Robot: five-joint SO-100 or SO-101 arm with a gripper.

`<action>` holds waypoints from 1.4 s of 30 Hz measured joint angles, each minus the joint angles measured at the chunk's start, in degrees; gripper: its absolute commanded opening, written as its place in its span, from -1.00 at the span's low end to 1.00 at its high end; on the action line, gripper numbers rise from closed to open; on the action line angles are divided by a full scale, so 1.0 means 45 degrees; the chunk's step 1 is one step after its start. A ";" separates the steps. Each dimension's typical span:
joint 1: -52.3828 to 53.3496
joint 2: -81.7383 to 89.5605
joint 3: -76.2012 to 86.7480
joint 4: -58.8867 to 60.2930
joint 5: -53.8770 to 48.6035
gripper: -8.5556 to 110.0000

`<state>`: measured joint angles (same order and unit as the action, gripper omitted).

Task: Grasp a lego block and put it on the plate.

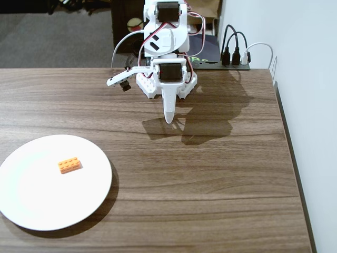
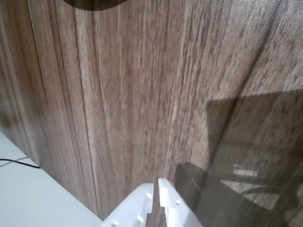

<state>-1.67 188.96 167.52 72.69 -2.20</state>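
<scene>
You'll find the lego block [image 1: 69, 165] lying flat on the plate [image 1: 31, 205] — just above the plate's centre in the fixed view. Your hand [image 1: 169, 119] is closed and empty, well away from the plate, with bare desk [image 1: 221, 174] between — the plate sits near the desk's front-left edge.

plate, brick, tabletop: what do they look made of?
Plate: plain white and smooth with a soft sheen, probably glazed ceramic, possibly melamine.
Lego block: orange moulded plastic, studs visible.
Table: matte brown woodgrain, very regular; likely laminate or veneer rather than solid wood.
</scene>
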 measured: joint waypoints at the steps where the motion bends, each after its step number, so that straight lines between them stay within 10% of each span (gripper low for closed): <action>1: 0.0000 0.0000 0.0000 0.0000 0.0000 -0.85; 42: 0.0625 0.0000 0.0039 0.0000 0.0352 -0.85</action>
<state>1.14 188.96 167.70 72.69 -0.62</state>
